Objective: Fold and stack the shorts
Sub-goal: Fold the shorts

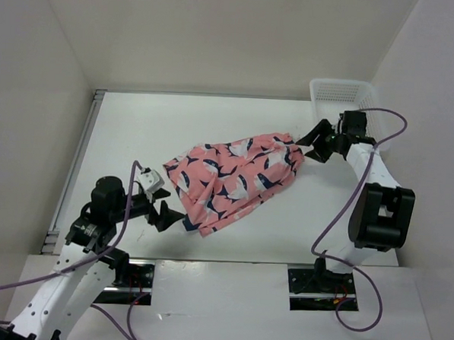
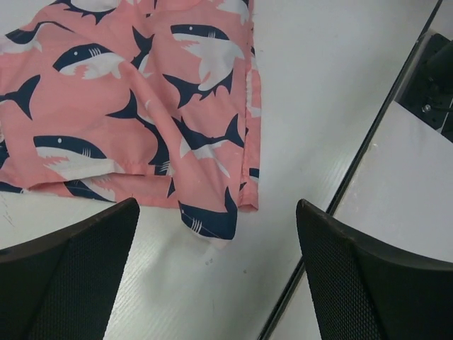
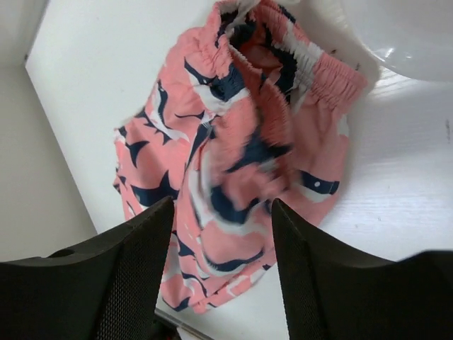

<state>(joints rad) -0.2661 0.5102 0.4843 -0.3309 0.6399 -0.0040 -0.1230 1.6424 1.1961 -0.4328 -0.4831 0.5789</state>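
Observation:
The salmon-pink shorts (image 1: 234,178) with navy-and-white shark shapes lie crumpled on the white table, waistband toward the back right. My left gripper (image 1: 161,212) is open and empty at the near-left hem corner. In the left wrist view the hem of the shorts (image 2: 141,106) lies just ahead of the left gripper (image 2: 218,212), untouched. My right gripper (image 1: 310,148) is at the waistband end. In the right wrist view the right gripper (image 3: 223,205) is open above the bunched shorts (image 3: 248,142), whose fabric is blurred, with nothing held.
A white mesh basket (image 1: 341,96) stands at the back right, just behind my right gripper; its rim shows in the right wrist view (image 3: 403,35). The table's near edge, a dark seam (image 2: 354,177), runs on the near side of my left gripper. White walls enclose the table.

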